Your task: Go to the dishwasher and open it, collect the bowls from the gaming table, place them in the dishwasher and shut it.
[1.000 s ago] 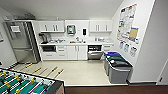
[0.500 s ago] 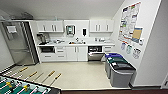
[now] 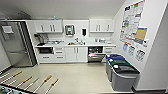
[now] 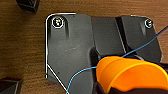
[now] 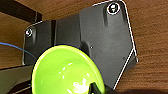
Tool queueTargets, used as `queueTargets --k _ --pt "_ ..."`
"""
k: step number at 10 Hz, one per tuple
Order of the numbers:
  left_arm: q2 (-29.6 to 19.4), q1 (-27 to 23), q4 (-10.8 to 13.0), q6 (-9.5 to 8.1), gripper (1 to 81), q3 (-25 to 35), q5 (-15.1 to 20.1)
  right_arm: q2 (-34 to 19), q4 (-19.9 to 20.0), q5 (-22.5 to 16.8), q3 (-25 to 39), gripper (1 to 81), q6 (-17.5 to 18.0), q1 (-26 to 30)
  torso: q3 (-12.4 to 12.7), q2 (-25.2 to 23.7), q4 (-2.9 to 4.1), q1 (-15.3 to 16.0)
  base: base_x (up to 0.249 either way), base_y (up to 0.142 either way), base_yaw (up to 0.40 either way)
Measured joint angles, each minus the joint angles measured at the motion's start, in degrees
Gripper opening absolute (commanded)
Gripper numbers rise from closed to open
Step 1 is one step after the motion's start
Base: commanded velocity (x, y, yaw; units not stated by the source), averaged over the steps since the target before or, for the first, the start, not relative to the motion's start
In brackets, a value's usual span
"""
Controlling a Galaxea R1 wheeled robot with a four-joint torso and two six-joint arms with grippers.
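Bowls sit nearest: an orange bowl held at the left wrist and a green bowl at the right, each gripper's finger state impossible to tell. Foosball rods follow. Farthest, the dishwasher stands open under the counter, beside 3 bins.

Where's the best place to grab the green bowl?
Probably by its thin rim, with one finger inside and one outside. The green bowl flares wide like a cone, too broad to squeeze whole, and its open mouth faces the right wrist camera, so come in from that side.
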Motion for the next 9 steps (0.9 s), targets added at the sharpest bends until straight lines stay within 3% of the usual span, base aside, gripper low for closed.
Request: queueTargets --k 5,9 --pt "0.06 0.00 0.02 0.00 1.0 0.02 0.00 -0.13 0.00 0.00 0.00 1.0 -0.16 0.00 0.02 0.00 0.00 0.00 0.237 0.000 0.000" --pt "0.00 0.00 0.02 0.00 1.0 -0.01 0.02 0.13 0.00 0.02 0.00 1.0 -0.16 -0.01 0.02 0.00 0.00 0.00 0.236 -0.068 0.000"
